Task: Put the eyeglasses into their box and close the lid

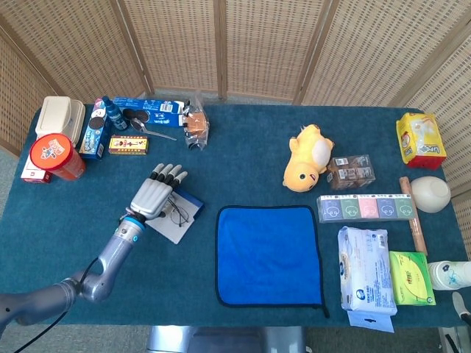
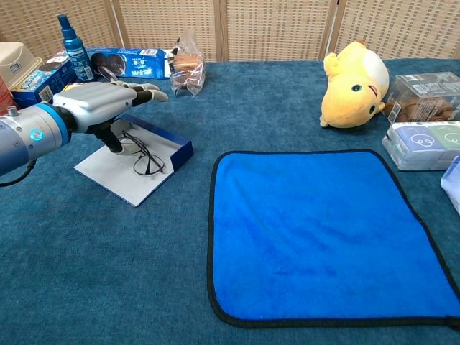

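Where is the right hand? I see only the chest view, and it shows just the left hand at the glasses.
Observer: No view shows the right hand. The head view has only the left hand, over the box.
Operator: What lies right of the blue cloth, past my frame?
Observer: A white tissue pack and a green pack, beside the cloth.
Operator: And the far right corner?
Observer: A yellow bag is there.

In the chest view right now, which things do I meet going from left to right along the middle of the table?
Left hand → eyeglasses → blue cloth → yellow plush toy → clear plastic box
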